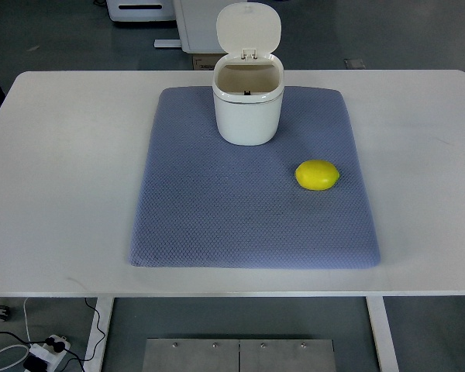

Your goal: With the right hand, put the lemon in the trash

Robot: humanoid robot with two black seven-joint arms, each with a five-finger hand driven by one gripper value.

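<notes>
A yellow lemon [317, 175] lies on the blue-grey mat [217, 217], toward the mat's right side. A small white trash bin [248, 105] stands at the back middle of the mat with its lid [249, 29] flipped up and open; the inside looks empty. The lemon is to the front right of the bin, apart from it. Only the right robot hand's dark fingertips show in the top view, at the back right edge.
The mat lies on a white table [62, 170]. White furniture [194, 19] stands behind the table on the floor. Cables and a power strip [43, 355] lie on the floor at the front left.
</notes>
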